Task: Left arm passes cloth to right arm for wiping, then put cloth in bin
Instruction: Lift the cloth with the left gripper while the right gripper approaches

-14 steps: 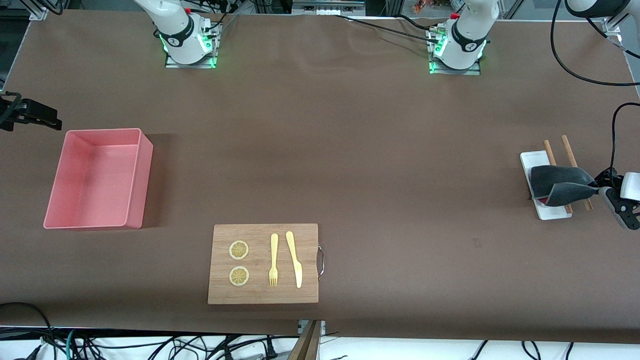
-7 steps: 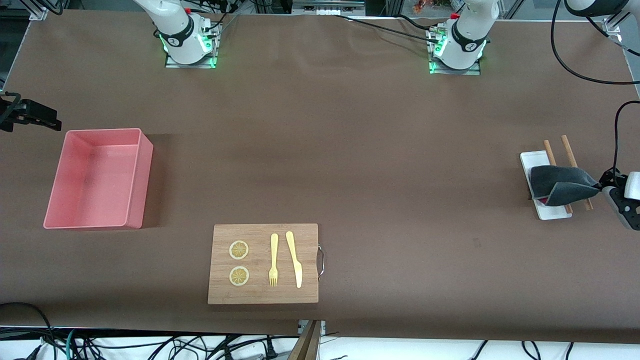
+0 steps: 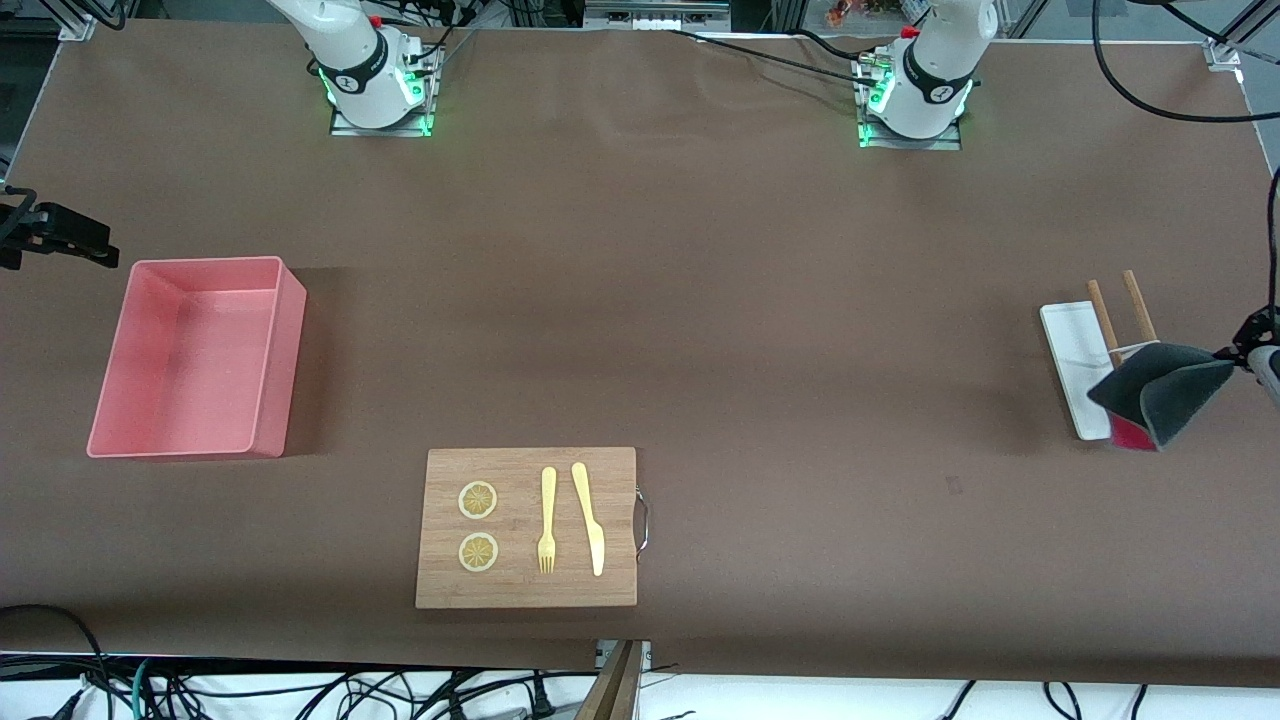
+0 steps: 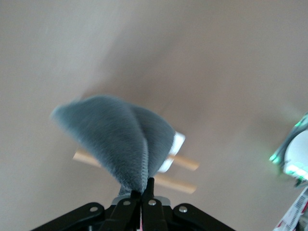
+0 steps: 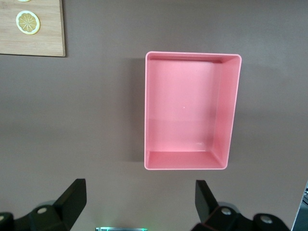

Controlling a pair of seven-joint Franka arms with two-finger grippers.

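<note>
Cloth lifted over the white tray

Cloth (image 3: pixel 1165 392) hangs folded from the left gripper (image 4: pixel 143 195), whose fingers are pinched together on its edge, up in the air over the end of the white tray (image 3: pixel 1072 352) nearer the front camera. Two wooden sticks (image 3: pixel 1118 304) lie along that tray. The right gripper (image 5: pixel 139 202) waits with its fingers spread wide and nothing between them, over the table beside the pink bin (image 3: pixel 262 385). The wooden board (image 3: pixel 527 590) lies nearer the front camera than the bin, well apart from the tray.
</note>
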